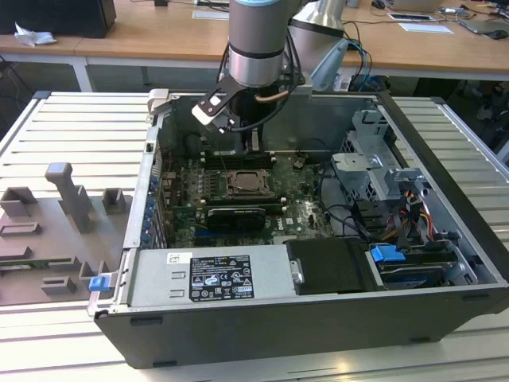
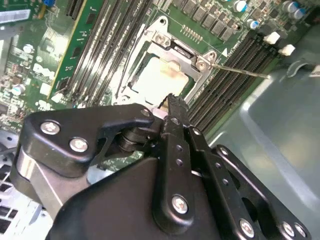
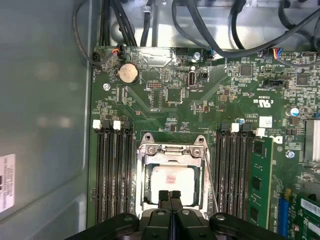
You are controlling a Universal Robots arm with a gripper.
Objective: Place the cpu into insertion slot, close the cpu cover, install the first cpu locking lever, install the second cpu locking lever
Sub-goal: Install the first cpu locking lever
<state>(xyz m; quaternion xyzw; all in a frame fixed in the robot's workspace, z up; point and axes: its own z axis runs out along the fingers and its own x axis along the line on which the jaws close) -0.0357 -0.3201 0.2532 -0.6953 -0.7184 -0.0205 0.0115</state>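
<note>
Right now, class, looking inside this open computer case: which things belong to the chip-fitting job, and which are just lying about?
Belong to the job: chip; metal cover frame; thin locking lever; claw.

Just lying about: round battery; memory slots; grey blocks outside the case.

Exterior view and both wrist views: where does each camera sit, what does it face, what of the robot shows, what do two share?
Exterior view: off-arm, looking down into the computer case; arm shows.
First wrist view: at the wrist, facing down on the cpu; fingers show.
Second wrist view: at the wrist, slanted; gripper shows.
Both wrist views share the cpu.
</note>
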